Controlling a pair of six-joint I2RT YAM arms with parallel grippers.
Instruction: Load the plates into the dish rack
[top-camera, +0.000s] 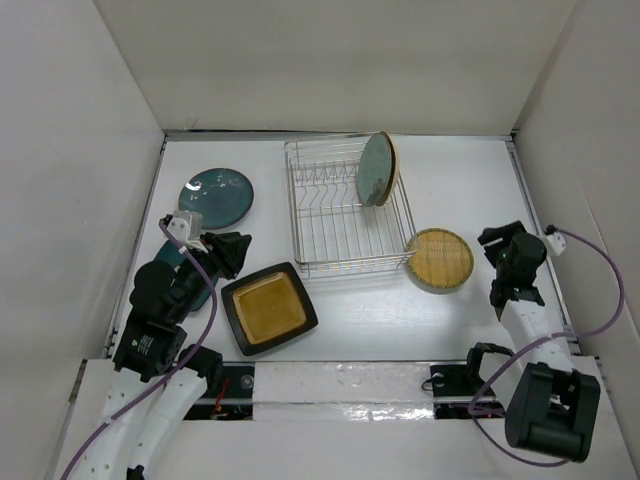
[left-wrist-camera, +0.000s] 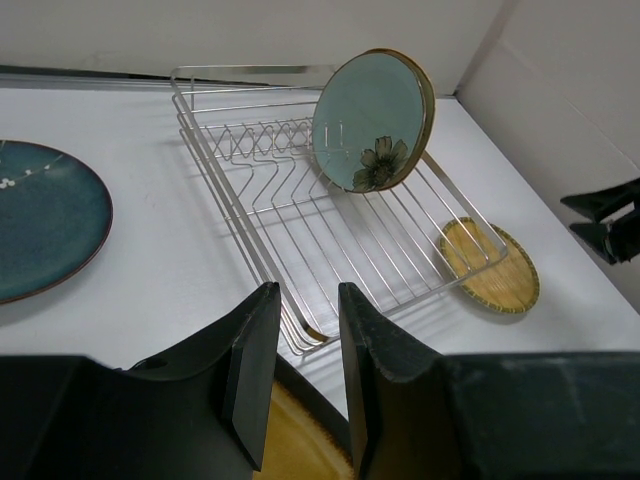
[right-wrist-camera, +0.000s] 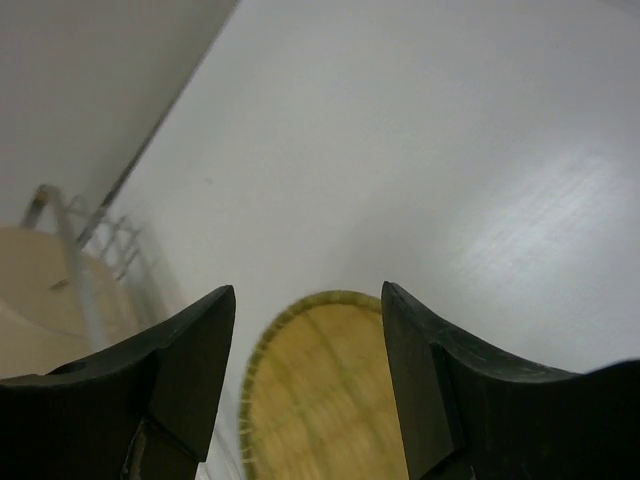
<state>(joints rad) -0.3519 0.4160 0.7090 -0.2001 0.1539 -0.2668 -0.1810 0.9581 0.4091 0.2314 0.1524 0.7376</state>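
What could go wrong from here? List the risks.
1. The left gripper is not yet at the square plate's rim; a thin edge grip may slip.
2. The yellow plate lies at the rack's corner, so the right gripper lifting it could jolt the rack and tip the leaning flowered plate.

Most of the dish rack (top-camera: 338, 228) is sitting open; only the flowered plate (top-camera: 375, 170) is hogging its far right end. The yellow plate (top-camera: 440, 260) is butting against the near right corner, and the black square plate (top-camera: 268, 308) is crowding the near left.
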